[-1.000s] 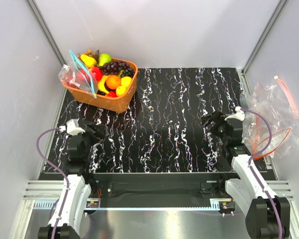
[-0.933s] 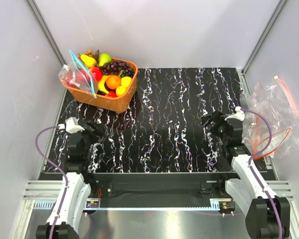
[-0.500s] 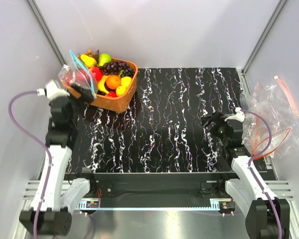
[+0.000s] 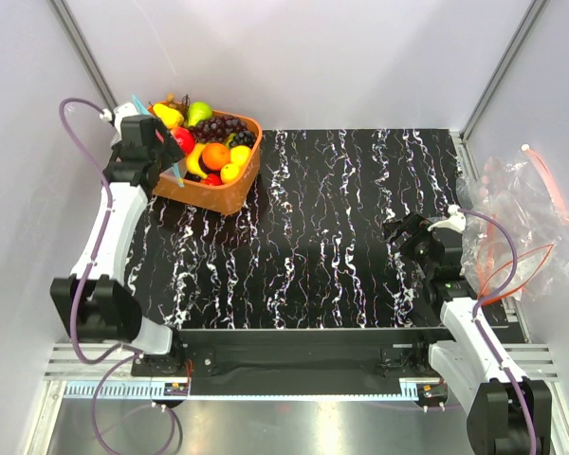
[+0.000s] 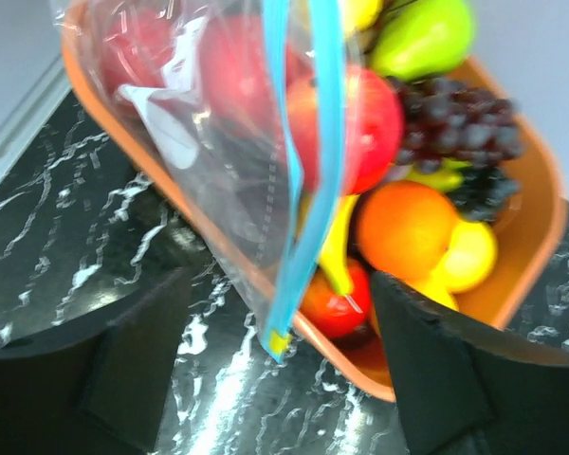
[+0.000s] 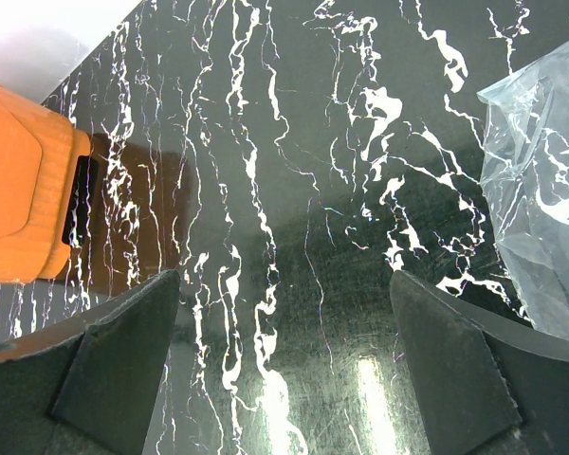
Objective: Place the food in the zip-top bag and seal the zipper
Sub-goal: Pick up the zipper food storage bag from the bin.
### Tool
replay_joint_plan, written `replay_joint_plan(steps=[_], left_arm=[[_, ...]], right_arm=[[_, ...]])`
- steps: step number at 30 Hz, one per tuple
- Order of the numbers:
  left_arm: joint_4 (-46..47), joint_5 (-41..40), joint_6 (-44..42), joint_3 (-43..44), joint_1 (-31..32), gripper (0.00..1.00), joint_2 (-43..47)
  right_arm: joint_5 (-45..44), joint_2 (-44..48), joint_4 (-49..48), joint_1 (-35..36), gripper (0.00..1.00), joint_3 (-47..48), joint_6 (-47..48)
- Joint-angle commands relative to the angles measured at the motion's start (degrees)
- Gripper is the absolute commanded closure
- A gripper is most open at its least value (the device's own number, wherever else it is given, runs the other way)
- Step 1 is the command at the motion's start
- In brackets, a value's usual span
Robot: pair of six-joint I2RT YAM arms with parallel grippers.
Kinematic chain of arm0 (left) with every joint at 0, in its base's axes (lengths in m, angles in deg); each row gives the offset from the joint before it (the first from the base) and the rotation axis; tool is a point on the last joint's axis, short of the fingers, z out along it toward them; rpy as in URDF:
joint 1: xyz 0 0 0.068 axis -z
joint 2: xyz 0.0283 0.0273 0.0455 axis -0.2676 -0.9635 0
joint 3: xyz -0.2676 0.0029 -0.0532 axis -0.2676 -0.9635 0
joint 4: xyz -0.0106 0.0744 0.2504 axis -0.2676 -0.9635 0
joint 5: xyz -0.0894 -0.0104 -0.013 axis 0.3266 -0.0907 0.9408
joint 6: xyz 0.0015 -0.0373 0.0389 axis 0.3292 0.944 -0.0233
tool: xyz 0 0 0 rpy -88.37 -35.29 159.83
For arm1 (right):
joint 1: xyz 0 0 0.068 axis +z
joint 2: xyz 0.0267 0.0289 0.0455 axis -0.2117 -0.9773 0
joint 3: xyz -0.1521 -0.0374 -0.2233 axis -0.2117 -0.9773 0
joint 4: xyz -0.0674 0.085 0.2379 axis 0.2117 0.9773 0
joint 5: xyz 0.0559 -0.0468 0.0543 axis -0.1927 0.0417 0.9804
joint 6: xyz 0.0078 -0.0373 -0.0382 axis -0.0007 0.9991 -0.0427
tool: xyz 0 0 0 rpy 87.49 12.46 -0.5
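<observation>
An orange basket (image 4: 218, 196) at the far left holds the food: a red fruit (image 5: 360, 123), an orange (image 5: 405, 227), a yellow fruit (image 5: 469, 254) and a second red fruit (image 5: 334, 299). The clear zip-top bag (image 5: 204, 161) drapes over the basket's left rim, and its light blue zipper (image 5: 303, 180) hangs down over the edge. My left gripper (image 5: 280, 379) is open, with the zipper's lower end just above the gap between its fingers and nothing held. In the top view the left gripper (image 4: 163, 163) covers most of the bag. My right gripper (image 4: 398, 237) is open and empty over the mat (image 6: 284, 379).
The basket also holds dark grapes (image 4: 223, 125), a green pear (image 4: 200, 111) and a banana (image 5: 334, 251). Clear bags with red-orange strips (image 4: 517, 223) lie at the right edge, next to the right arm. The basket's side (image 6: 19, 190) also shows in the right wrist view.
My left arm has swung from the near left of the table up to the basket at the far left, bringing its open gripper to the bag. The right arm has not moved.
</observation>
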Motion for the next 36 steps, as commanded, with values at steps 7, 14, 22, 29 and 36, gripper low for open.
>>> replay_joint_plan(steps=[7, 14, 22, 29, 36], left_arm=[[-3.62, -7.27, -4.49, 9.69, -0.20, 0.80, -6.38], [-4.32, -9.47, -7.22, 10.83, -0.82, 1.00, -3.32], [-2.47, 0.17, -9.15, 9.87, -0.73, 1.00, 7.41], [-0.99, 20.45, -4.68, 4.25, -0.20, 1.00, 18.65], [9.30, 29.92, 3.24, -6.65, 11.62, 1.00, 24.30]], right_arm=[[1.08, 0.54, -2.73, 0.20, 0.00, -0.10, 0.52], [1.25, 0.62, -2.72, 0.11, 0.00, -0.19, 0.52], [1.78, 0.19, -3.08, 0.20, 0.00, -0.19, 0.60], [3.80, -0.17, -3.69, 0.11, 0.00, 0.07, 1.66], [8.81, 0.62, -5.10, 0.20, 0.04, -0.10, 2.89]])
